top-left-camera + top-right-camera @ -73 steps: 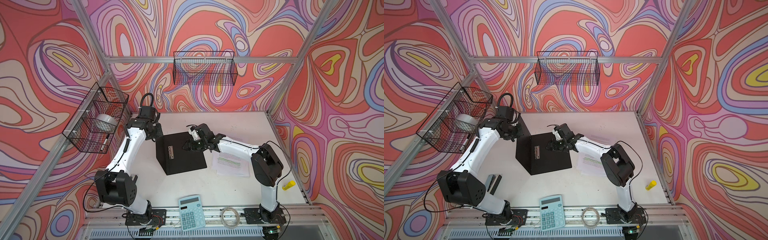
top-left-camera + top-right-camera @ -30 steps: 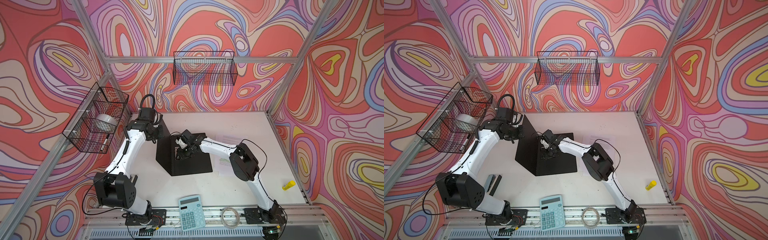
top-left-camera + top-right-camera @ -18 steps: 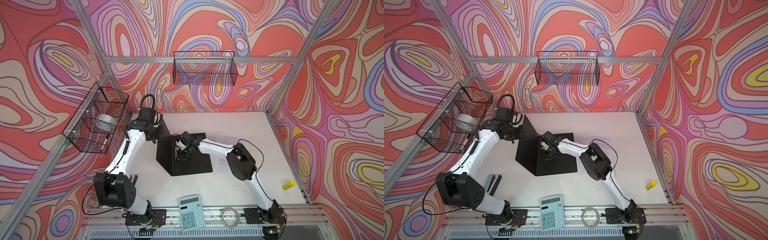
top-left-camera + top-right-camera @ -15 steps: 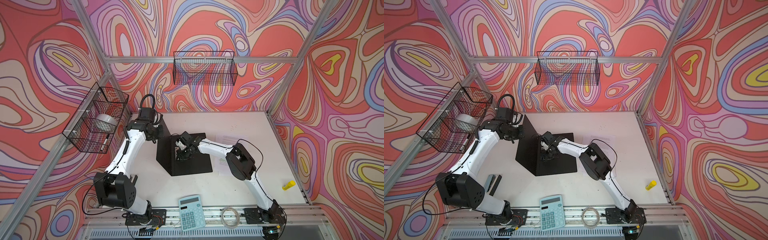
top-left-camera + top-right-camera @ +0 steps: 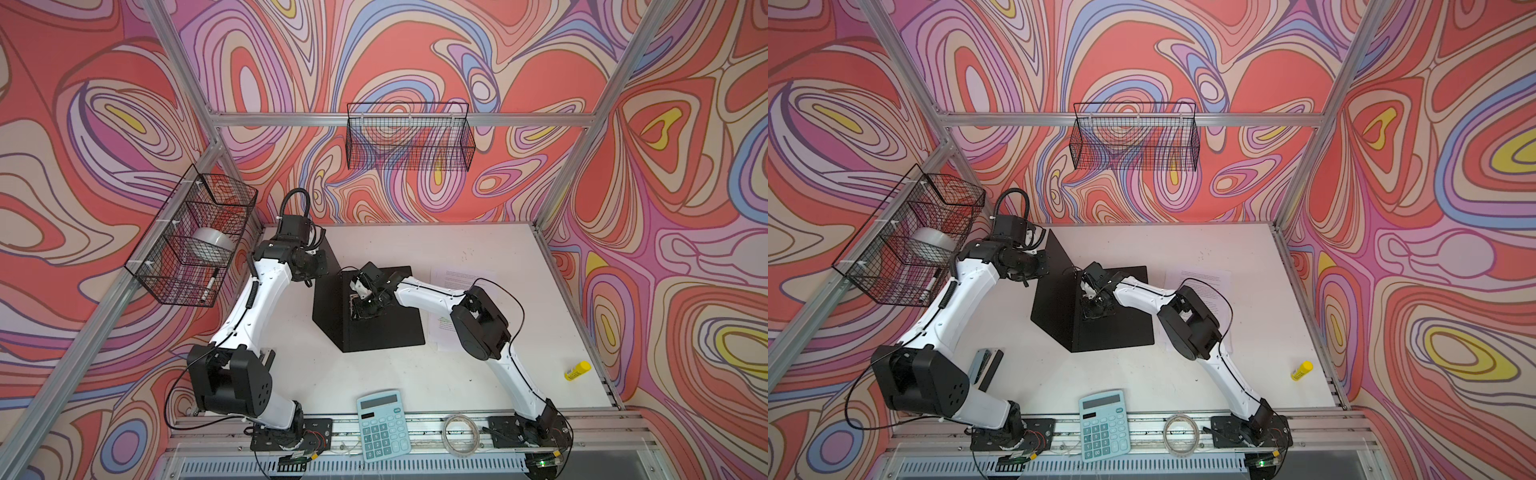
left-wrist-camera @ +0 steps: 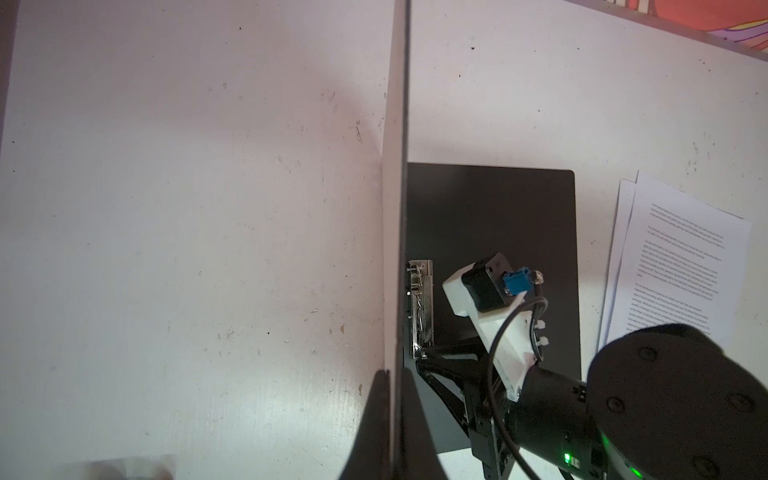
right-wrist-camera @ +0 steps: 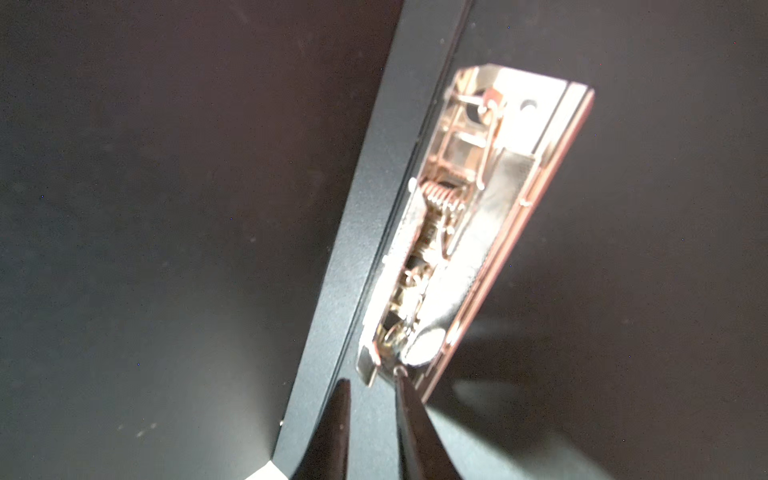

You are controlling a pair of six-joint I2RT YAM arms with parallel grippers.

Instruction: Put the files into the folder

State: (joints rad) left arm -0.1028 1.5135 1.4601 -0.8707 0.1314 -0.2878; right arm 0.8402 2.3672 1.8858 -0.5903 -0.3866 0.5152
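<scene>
Hovering at near end of clip (image 7: 469,216): right gripper (image 7: 370,386), fingers narrowly parted, nothing held; clip's long axis runs straight ahead. Left gripper (image 6: 390,374) pinches folder (image 6: 498,216) cover upright.

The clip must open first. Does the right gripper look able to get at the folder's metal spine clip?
Likely yes: the left gripper pinches the black folder cover upright, baring the shiny metal spine clip, and the right gripper sits at its end with nothing between.
</scene>
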